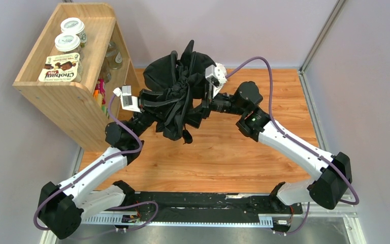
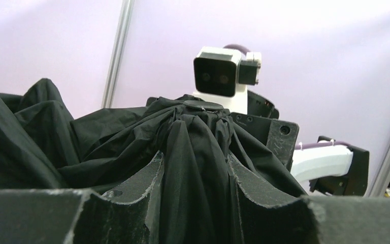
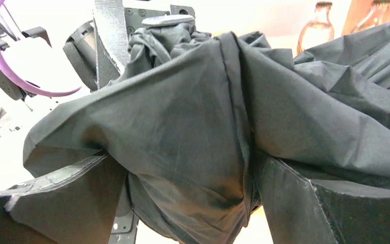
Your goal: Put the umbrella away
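Observation:
The umbrella is a crumpled bundle of black fabric held above the wooden table between both arms. My left gripper comes in from the left and is shut on the umbrella's gathered fabric, which fills the gap between its fingers. My right gripper comes in from the right and is wide open around the fabric. The umbrella's round top cap shows between the grippers and also in the right wrist view. Shaft and handle are hidden. A strap end hangs below the bundle.
A wooden shelf unit stands at the back left with two lidded jars and a snack box on top, bottles inside. Grey walls close in on the left and right. Bottles show in the right wrist view.

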